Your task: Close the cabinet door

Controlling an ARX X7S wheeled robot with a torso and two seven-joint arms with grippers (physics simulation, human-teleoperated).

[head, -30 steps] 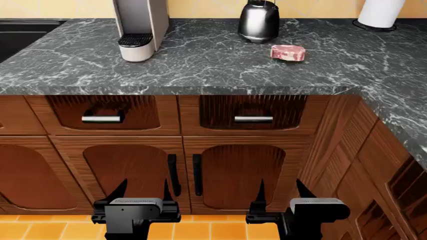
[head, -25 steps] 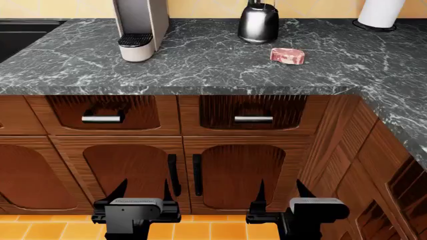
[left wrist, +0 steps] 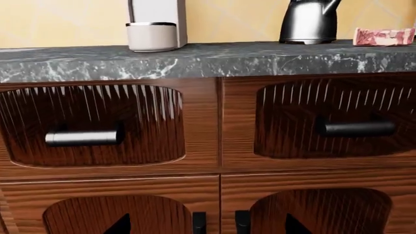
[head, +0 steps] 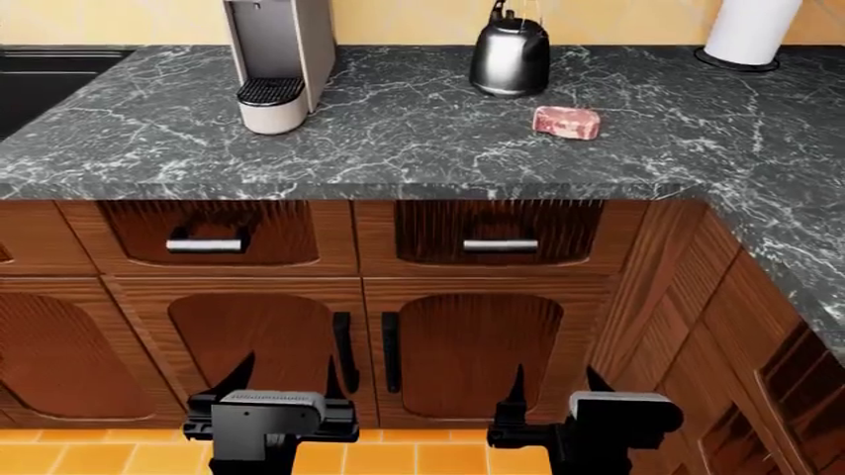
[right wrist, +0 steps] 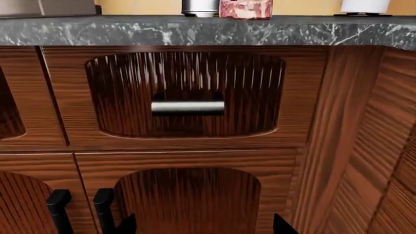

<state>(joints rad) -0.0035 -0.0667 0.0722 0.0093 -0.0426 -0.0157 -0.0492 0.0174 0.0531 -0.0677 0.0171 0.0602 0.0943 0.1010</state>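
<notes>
Under the counter two wooden cabinet doors meet at the middle, the left door (head: 251, 341) and the right door (head: 482, 341). Each has a black vertical handle (head: 343, 348) (head: 391, 348). Both look flush with the frame; I see no door standing ajar. My left gripper (head: 285, 374) is open, low in front of the left door and not touching it. My right gripper (head: 555, 381) is open in front of the right door (right wrist: 188, 195). The left wrist view shows both handles (left wrist: 198, 223) between the spread fingertips (left wrist: 120, 226).
Two drawers with silver bar handles (head: 205, 244) (head: 501, 244) sit above the doors. On the dark marble counter (head: 396, 148) stand a coffee machine (head: 275, 59), a kettle (head: 512, 54), a piece of raw meat (head: 567, 122) and a paper roll (head: 753, 30). Corner cabinets (head: 739, 336) run along the right.
The head view has shifted slightly, so the counter and drawers sit a little lower in the picture. Both grippers stay open in about the same place.
</notes>
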